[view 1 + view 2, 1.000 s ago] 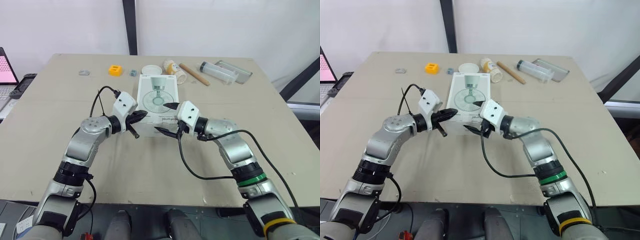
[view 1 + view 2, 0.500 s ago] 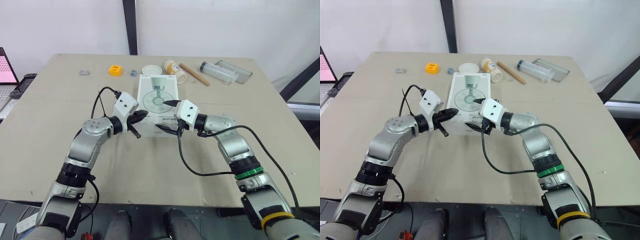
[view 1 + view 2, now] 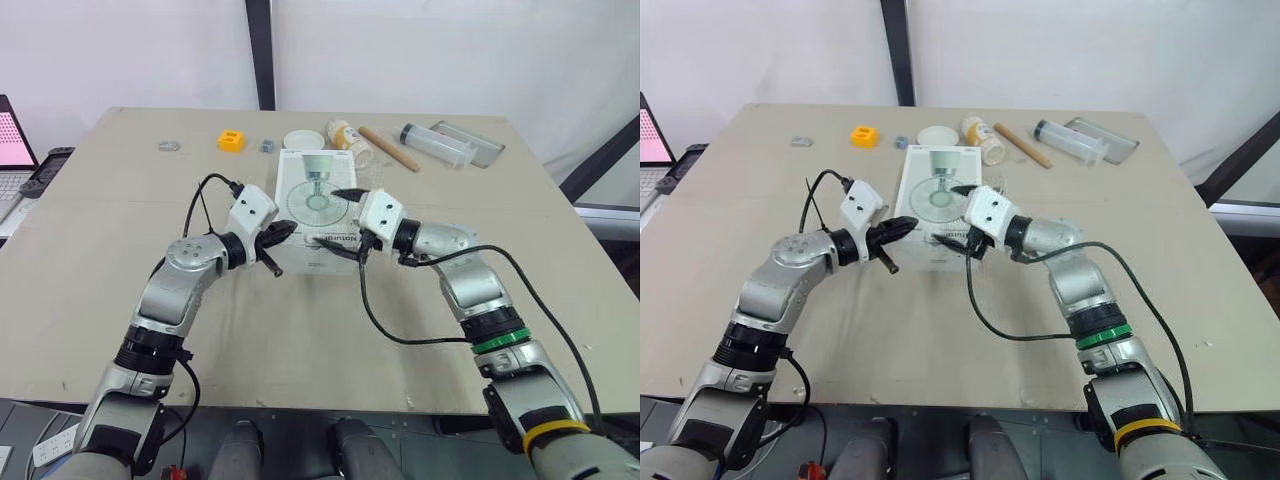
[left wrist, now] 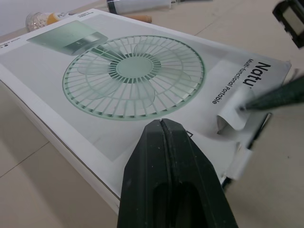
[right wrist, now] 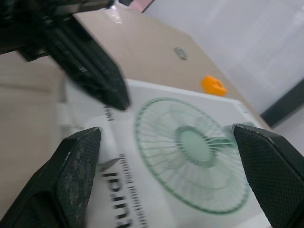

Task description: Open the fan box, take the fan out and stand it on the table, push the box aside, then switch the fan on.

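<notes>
You're on the opening step: the fan box (image 3: 318, 205) lies flat mid-table, not yet opened. Your left gripper (image 3: 281, 235), fingers together, sits at its near-left corner. Your right gripper (image 3: 326, 218), fingers spread, spans the near end. Next, pinch the end flap.

Right pincer (image 3: 327, 218) covering the near right corner of the white cardboard fan box (image 3: 318, 175), pink-screened laptop (image 3: 12, 140) running off the left edge

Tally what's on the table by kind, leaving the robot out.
Fan box: 1
Orange block: 1
Small grey pieces: 2
White dish: 1
Bottle: 1
Wooden stick: 1
Clear tube: 1
Tray: 1
Total: 9
</notes>
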Motion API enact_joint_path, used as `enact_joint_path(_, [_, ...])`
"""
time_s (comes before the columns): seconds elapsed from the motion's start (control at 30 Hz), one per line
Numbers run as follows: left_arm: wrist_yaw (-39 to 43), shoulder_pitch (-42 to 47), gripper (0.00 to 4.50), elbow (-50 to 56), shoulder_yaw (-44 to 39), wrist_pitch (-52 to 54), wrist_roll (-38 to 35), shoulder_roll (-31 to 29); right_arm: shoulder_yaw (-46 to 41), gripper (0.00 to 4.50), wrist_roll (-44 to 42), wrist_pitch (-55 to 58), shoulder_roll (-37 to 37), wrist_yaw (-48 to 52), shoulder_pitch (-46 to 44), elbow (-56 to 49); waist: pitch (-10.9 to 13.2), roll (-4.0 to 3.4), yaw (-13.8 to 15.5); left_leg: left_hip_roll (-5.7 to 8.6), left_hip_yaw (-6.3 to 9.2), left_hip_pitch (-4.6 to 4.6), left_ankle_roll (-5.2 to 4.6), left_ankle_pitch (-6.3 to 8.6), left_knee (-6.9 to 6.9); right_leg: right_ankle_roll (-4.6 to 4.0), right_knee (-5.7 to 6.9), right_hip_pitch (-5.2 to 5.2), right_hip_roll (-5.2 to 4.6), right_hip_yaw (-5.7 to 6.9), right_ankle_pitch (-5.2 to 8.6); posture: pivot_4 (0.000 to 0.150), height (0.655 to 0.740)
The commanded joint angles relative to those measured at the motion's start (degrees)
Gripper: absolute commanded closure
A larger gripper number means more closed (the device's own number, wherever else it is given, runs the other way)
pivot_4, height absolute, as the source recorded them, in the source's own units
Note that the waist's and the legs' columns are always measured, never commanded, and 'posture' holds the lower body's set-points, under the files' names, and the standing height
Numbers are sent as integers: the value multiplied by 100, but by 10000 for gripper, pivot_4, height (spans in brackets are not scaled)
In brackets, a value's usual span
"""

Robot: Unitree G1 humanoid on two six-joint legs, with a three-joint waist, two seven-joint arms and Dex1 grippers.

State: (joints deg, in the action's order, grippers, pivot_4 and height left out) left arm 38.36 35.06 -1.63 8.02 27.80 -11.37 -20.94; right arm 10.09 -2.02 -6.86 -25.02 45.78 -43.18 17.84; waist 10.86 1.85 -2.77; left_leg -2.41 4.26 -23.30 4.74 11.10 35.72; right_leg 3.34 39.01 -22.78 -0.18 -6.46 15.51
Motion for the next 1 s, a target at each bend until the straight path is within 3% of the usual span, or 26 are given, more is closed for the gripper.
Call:
enact_joint_path(0.03, [62,-139,44585,-157,170,105,78,32,-282,0,-109,-71,40,-169,-186,-62,0,0,0,0,0,0,0,0,-2,0,0,0,0,0,0,1500,7400])
enact_joint_path(0.3, [59,-169,44585,-162,180,109,100,76,-495,0,-417,410,98,-187,-99,-305,0,0,-1,1,0,-1,0,0,-2,0,0,0,-1,0,0,1500,7400])
enact_joint_path(1.0, [66,-133,44585,-213,148,141,119,103,11,0,-1446,2563,-583,1203,1947,-2975,-3,-4,0,3,2,1,0,0,0,41,-1,4,-1,0,24,1500,7400])
